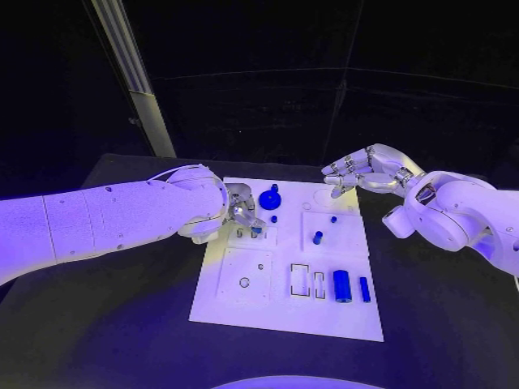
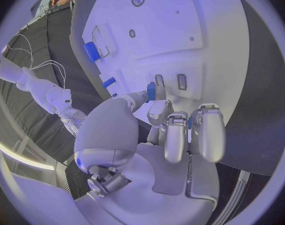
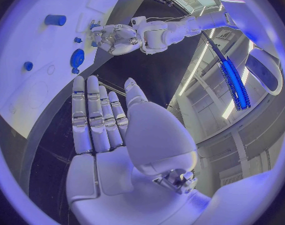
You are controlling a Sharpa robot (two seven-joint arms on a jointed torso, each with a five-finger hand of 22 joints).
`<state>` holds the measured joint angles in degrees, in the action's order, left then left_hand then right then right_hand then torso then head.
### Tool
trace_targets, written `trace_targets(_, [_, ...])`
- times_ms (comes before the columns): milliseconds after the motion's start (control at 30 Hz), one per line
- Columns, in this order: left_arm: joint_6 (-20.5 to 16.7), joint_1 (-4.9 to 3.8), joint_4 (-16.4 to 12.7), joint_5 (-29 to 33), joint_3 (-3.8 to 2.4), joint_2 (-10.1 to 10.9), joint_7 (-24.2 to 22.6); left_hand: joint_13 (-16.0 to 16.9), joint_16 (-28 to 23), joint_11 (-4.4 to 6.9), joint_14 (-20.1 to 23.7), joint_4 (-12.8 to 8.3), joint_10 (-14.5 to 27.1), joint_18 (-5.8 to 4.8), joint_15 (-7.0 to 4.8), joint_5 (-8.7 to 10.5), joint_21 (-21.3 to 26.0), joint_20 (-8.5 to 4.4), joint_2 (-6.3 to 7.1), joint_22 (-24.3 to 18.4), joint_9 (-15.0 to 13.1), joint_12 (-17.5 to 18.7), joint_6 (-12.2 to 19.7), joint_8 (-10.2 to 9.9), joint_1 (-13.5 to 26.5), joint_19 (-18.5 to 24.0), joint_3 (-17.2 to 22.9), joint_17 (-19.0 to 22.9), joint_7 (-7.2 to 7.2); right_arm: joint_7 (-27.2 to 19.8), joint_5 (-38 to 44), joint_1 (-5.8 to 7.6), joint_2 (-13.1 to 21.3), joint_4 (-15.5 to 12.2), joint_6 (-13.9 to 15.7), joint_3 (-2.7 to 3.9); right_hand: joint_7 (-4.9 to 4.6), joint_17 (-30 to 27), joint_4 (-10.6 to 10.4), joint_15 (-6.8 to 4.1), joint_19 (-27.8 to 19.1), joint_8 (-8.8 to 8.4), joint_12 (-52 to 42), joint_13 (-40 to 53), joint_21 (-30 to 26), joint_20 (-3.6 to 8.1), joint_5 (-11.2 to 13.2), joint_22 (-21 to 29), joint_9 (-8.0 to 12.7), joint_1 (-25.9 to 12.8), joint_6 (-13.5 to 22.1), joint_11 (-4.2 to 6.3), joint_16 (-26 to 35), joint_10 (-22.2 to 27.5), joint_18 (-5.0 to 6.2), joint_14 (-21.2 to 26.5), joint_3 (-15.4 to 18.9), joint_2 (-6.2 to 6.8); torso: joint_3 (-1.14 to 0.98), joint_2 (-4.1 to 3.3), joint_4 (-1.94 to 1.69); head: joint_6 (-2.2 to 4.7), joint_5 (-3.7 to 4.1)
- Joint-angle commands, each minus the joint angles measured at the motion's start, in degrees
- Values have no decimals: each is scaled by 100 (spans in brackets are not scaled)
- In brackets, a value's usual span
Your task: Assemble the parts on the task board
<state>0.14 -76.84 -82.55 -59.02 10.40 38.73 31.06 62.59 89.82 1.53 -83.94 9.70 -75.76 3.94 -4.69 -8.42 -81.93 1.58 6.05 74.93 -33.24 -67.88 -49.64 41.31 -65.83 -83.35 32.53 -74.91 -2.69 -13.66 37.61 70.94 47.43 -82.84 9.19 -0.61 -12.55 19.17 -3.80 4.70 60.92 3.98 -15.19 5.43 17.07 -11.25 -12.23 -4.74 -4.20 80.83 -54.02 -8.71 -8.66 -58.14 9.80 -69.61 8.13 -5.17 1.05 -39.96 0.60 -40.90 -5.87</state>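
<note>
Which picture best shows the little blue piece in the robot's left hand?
The left wrist view: there the small blue part is pinched in the left hand, over the task board. The head view hides most of it behind that hand. The right wrist view shows the hand too far off.

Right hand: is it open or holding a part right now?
Open. The right hand shows flat, extended fingers and a bare palm; in the head view it hovers off the task board's far right corner, touching no part.
</note>
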Motion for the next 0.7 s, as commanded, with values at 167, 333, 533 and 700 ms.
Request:
trace_targets(167, [126, 38, 77, -152, 3, -13, 166, -14, 18, -3, -606, -998, -43, -85, -7, -29, -24, 4, -40, 99, -10, -2, 30, 25, 1, -15, 1026, -1509, -1, -52, 0, 12, 2, -3, -51, 3, 2, -12, -6, 50, 20, -18, -8, -10, -40, -5, -26, 8, 5, -9, 30, -1, 33, 33, 66, -5, 22, -36, -1, -7, 0, -29, -2])
trace_targets(333, [273, 47, 96, -153, 3, 2, 218, -17, 18, -4, -606, -1000, -43, -87, -6, -26, -27, 4, -31, 105, -12, 0, 30, 26, 12, -18, 1029, -1509, -1, -55, 0, 12, -4, 0, -59, 3, 2, -17, -9, 51, 20, -18, -9, -14, -44, -6, -26, 10, 5, -13, 32, -2, 34, 35, 66, -4, 23, -39, 0, -7, -4, -55, -21])
trace_targets(533, [355, 50, 65, -153, 3, 41, 257, -17, 18, -4, -606, -1010, -47, -87, -5, -23, -26, 5, -13, 105, -16, 0, 28, 30, 28, -18, 1034, -1509, 1, -58, 60, 11, -14, 4, -61, 3, 1, -22, -11, 52, 20, -17, -10, -17, -48, -7, -28, 12, 5, -16, 34, -3, 35, 37, 66, -4, 22, -43, 0, -2, 1, -52, -27])
trace_targets(700, [413, 51, 21, -153, 3, 76, 268, -17, 18, -2, -606, -1017, -49, -88, -5, -24, -28, 5, -6, 109, -18, 0, 24, 33, 34, -20, 1038, -1509, 3, -62, 143, 11, -23, 20, -70, 2, 0, -29, -16, 53, 21, -17, -12, -23, -53, -8, -29, 14, 5, -24, 36, -4, 37, 40, 66, -3, 24, -48, -1, -5, -1, -55, -18])
